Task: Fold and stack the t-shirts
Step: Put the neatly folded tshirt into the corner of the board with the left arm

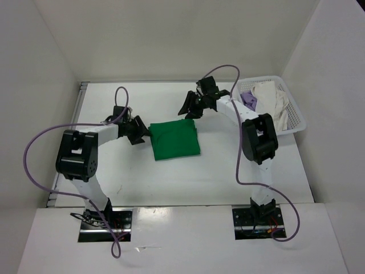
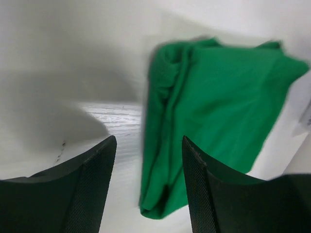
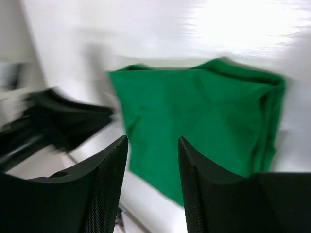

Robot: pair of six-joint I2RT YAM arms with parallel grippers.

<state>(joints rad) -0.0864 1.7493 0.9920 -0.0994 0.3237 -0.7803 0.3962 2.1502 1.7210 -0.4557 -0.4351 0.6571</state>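
Here, the soft green t-shirt (image 1: 175,138) lies folded, squarish.

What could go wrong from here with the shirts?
The left claw sits open right beside the folded green shirt; a careless sweep could drag its edge and undo the fold. The white shirt and lavender shirt lie bunched together in the basket, so pulling one may snag the other.

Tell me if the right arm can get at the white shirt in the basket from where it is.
Probably yes. The white shirt lies uncovered in the basket, close beside that arm, and the right hand is open and empty.
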